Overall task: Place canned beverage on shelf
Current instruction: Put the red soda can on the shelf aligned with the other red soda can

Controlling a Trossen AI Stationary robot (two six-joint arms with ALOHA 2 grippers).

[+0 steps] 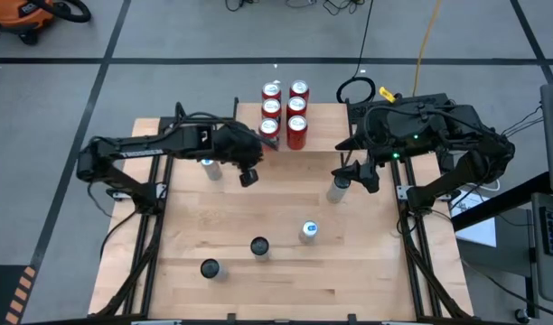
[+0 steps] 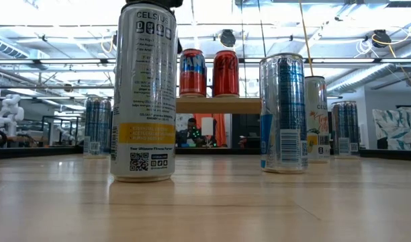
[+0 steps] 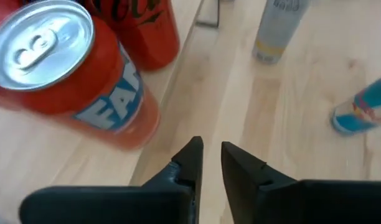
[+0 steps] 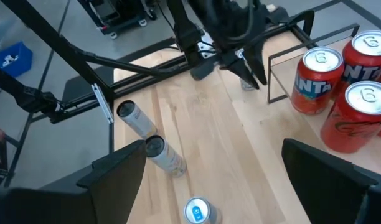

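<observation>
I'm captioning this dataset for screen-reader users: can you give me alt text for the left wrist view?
The left gripper, fingers nearly shut and holding nothing, hangs over the wooden table beside an orange Fanta can. A red can stands behind it, with a slim white can and a blue can farther off.

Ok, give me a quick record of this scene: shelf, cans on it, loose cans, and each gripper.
shelf: small wooden shelf at the table's far edge
cans on shelf: six red cans, two rows of three
loose cans: five slim cans standing on the table
left gripper: beside the shelf, empty, nearly closed
right gripper: open, above a slim can
</observation>
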